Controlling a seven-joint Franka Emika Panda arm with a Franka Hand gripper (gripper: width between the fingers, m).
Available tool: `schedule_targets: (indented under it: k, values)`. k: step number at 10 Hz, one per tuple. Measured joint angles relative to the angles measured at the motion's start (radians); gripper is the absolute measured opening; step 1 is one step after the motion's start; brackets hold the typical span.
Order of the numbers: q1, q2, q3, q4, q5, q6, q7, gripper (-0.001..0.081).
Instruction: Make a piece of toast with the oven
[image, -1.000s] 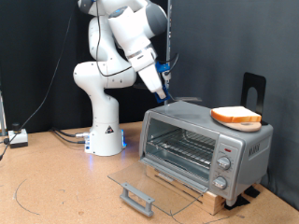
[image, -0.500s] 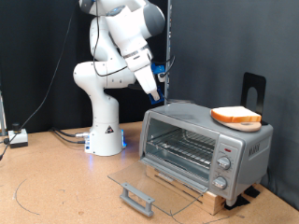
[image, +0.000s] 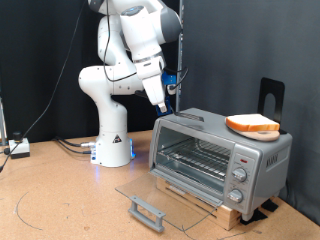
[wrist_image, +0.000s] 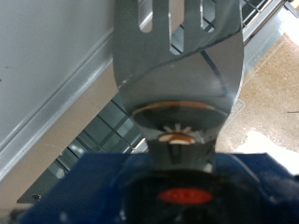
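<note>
Oven (image: 220, 158) sitting on the surface (image: 60, 205) with its glass door (image: 165, 203) lying folded down open, piece of toast (image: 252, 125) resting on a plate atop the oven's 3 o'clock end, gripper (image: 162, 108) hovering at 10 o'clock above the oven, gripping a metal fork-like tool (wrist_image: 177, 58).

The oven (image: 220, 156) sat on a slatted wooden base (image: 236, 209), its glass door (image: 160, 198) folded down flat in front and the wire rack (image: 195, 160) visible inside. The piece of toast (image: 252, 124) lay on a round wooden plate (image: 258, 133) on the oven's roof, toward the exterior view's right. The gripper (image: 163, 106) hung above the roof's left end, apart from the toast, on the white arm (image: 128, 60).
</note>
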Motion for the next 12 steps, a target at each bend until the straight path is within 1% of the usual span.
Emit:
schedule_targets:
  k: [2,4,7,9,12]
  values:
    - [0.004,0.04,0.004,0.004,0.009,0.015,-0.026,0.0428]
    - [0.012,0.08,0.016,0.008,0.033,0.06,-0.042,0.0428]
    - [0.028,0.125,0.039,0.033,0.081,0.119,-0.048,0.0428]
    - [0.046,0.14,0.056,0.057,0.107,0.128,-0.048,0.0428]
    - [0.055,0.161,0.093,0.08,0.116,0.127,-0.013,0.0428]
